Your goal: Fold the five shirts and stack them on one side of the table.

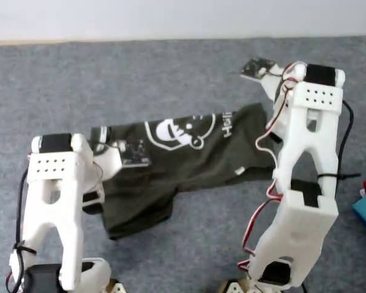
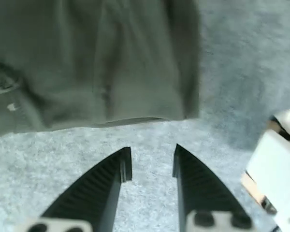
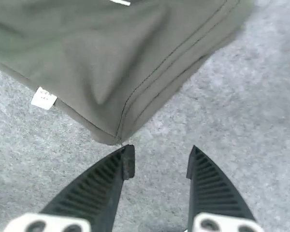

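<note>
The left gripper [image 2: 152, 157] hangs over the grey table cover [image 2: 241, 72], jaws parted. The dark shirt [image 2: 101, 63] lies just beyond its fingertips

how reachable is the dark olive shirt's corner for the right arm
Probably yes: the right gripper, fingers open, hovers just short of the dark olive fabric shirt at its corner, only bare grey felt table between.

Grey felt-covered table [image 1: 110, 79], dark shirt [image 1: 189, 168] lying rumpled

Shirt [image 1: 189, 159] on table [image 1: 110, 79] ctr, w/ left tool [image 2: 152, 155] & right tool [image 3: 161, 155] just beside its edges
</note>
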You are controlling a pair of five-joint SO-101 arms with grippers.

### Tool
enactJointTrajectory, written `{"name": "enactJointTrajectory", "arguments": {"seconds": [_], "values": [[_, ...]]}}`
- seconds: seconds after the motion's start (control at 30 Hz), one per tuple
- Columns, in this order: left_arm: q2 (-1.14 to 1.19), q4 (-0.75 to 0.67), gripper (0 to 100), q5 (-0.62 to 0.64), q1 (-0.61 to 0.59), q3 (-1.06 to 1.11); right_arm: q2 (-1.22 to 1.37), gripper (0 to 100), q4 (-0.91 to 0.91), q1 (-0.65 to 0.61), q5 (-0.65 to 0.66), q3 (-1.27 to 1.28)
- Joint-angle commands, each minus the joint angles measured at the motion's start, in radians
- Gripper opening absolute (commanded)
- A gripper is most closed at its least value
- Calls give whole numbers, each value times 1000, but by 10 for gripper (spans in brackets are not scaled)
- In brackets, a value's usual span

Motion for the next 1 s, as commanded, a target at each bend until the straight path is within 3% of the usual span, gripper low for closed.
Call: {"name": "enactJointTrajectory", "arguments": {"seconds": [0.0,0.1,0.23,0.33,0.47,0.57,0.77,0.97], "values": [[-34,-6,148,72,-2,-50,-114,184,42,1,6,-6],[-34,12,128,152,-2,-113,-173,184,42,25,3,-3],[-25,-15,57,302,11,-185,-165,182,38,-7,-112,-3],[-23,-147,1,486,23,-188,-93,152,33,-53,-219,-5],[-18,-330,4,790,28,-177,-18,46,31,-107,-368,-8],[28,-479,4,945,29,-134,12,9,5,-136,-488,-8],[196,-516,4,977,69,-162,24,10,-54,-151,-654,-8],[354,-522,4,977,118,-251,24,10,-44,-127,-686,-3]]}}
